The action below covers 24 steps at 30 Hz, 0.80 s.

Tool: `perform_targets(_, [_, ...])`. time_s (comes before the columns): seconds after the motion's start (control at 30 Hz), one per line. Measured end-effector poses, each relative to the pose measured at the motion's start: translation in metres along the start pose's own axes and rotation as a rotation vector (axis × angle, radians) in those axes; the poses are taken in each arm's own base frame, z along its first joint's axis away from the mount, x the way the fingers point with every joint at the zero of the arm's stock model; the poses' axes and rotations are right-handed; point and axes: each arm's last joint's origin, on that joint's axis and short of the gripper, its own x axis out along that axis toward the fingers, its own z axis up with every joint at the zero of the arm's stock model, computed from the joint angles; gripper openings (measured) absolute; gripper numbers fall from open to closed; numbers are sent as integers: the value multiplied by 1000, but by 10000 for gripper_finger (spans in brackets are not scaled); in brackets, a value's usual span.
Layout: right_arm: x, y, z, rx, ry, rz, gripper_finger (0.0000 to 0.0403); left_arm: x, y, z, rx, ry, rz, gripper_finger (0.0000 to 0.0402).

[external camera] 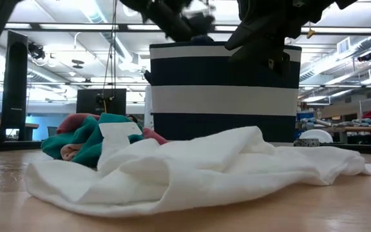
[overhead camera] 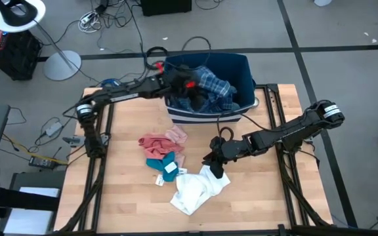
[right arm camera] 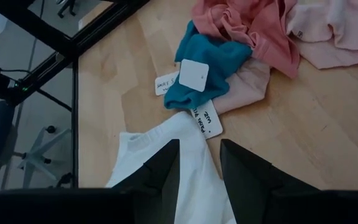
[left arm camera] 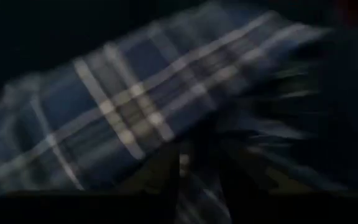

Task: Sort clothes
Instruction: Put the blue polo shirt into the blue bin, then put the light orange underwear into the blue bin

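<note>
- The dark blue bin [overhead camera: 241, 108] with a white stripe stands at the far side of the wooden surface [overhead camera: 268, 196], and it serves as the landmark here.
- The left pincer [overhead camera: 190, 86] is inside the bin, right against the blue-white plaid shirt [overhead camera: 214, 84]; its fingers are part open.
- The right pincer [overhead camera: 214, 172] hangs in front of the bin over the white garment [overhead camera: 195, 190], with its fingers [right arm camera: 160, 171] part open and empty, well above that cloth.
- The salmon pink garment [overhead camera: 156, 144] lies just in front of the bin's left corner, touching the pale pink garment [overhead camera: 176, 136].
- The small teal garment [overhead camera: 163, 164], with white tags [right arm camera: 192, 74], lies between the pink ones and the white one.
</note>
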Motion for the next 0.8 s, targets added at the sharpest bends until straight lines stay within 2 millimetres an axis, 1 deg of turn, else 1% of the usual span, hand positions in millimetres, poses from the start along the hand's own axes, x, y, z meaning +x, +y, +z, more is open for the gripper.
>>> perform_targets(0.2, [0, 0, 0, 0, -1, 1, 116, -59, -5, 25, 6, -129, -30, 113])
perform_targets(0.3, [0, 0, 0, -1, -1, 1, 116, -90, -9, 33, 9, -176, -42, 113])
perform_targets(0.4, [0, 0, 0, -2, 0, 0, 116, -117, -16, 34, 17, -185, -62, 113])
perform_targets(0.5, [0, 0, 0, -1, -1, 0, 116, -141, -25, 30, 18, -177, -82, 111])
perform_targets(0.63, [0, 0, 0, 28, -3, 2, 116, -168, -41, 16, 59, -180, -136, 102])
perform_targets(0.73, [0, 0, 0, 27, -3, 3, 116, -181, -52, -2, 82, -177, -173, 94])
perform_targets(0.8, [0, 0, 0, 23, -3, 2, 116, -188, -58, -18, 93, -168, -184, 89])
